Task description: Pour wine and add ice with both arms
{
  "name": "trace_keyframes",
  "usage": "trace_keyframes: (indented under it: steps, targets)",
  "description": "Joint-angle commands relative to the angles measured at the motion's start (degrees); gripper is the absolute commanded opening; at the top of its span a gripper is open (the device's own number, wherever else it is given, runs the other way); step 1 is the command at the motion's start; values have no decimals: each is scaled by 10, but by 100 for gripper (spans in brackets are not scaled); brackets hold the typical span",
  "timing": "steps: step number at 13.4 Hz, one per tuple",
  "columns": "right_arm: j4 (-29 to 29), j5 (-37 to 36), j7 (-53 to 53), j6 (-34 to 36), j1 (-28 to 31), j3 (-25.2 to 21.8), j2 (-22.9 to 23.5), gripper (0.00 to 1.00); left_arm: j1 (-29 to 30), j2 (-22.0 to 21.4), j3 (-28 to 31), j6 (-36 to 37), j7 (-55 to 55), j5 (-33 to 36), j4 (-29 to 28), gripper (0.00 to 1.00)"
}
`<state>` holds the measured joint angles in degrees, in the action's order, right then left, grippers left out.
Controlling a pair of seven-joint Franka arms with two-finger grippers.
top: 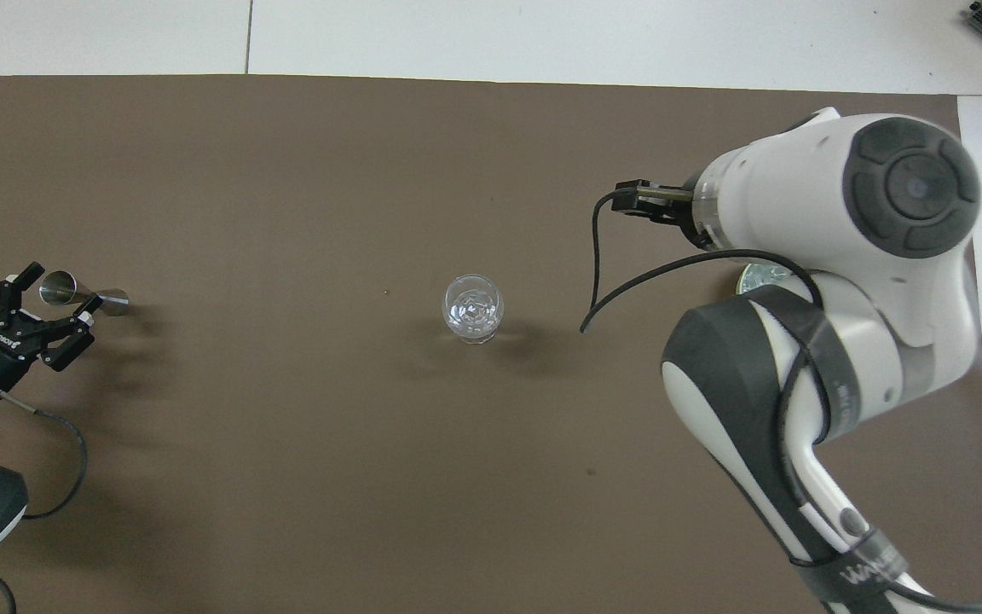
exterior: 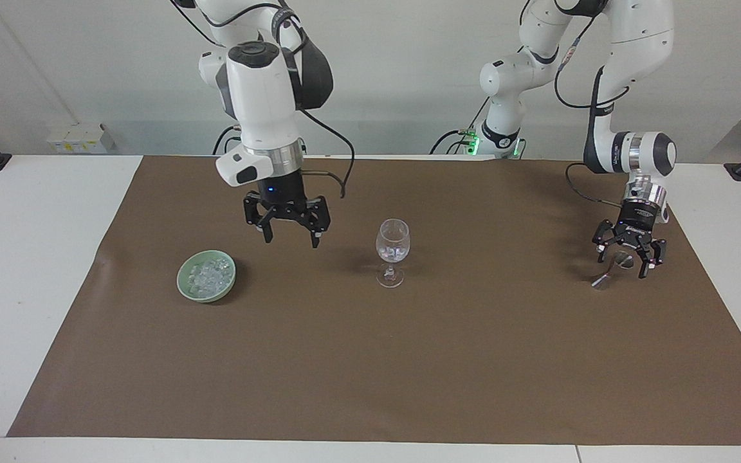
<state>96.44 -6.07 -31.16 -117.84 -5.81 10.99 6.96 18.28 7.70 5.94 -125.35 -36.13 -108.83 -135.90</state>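
Pale green bowl (exterior: 206,276) toward the right arm's end of the surface holds the ice (exterior: 208,274): small, hard, slick chunks, light, we'd pinch one across flat sides with a narrow bite. Right claw (exterior: 288,240) hangs wide and empty between bowl and stemmed glass (exterior: 392,252), which stands mid-mat, some ice inside, fragile. Left claw (exterior: 630,260) spread wide just over the tipped metal jigger (top: 73,290), holding nothing.

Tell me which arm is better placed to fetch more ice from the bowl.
Probably the right arm. Its tool hangs open over the mat between the glass and the green bowl of ice. The left tool is open over the metal measuring cup at the left arm's end.
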Motion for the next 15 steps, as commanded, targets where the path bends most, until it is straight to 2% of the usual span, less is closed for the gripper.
trace_keyframes:
  steps: [1, 5, 9, 10, 13, 15]
  targets:
    - [4, -5, 21, 36, 28, -4, -27, 100, -16, -35, -1, -31, -28, -7, -17, 100]
    - [2, 4, 87, 92, 50, -28, -60, 100, -51, -84, -1, -87, -41, -6, -22, 100]
    - [-46, 50, 173, 176, 62, -76, -64, 100, -104, -134, -1, -153, -36, 1, -17, 100]
    - [-53, 53, 196, 196, 64, -83, -64, 100, -105, -143, -4, -154, -26, 29, -13, 100]
    - [-77, 54, 234, 250, 71, -100, -68, 100, -116, -162, -12, -154, -4, 195, 14, 100]
    - [-99, 55, 255, 290, 77, -115, -73, 100, -119, -164, -16, -154, -4, 261, 34, 100]
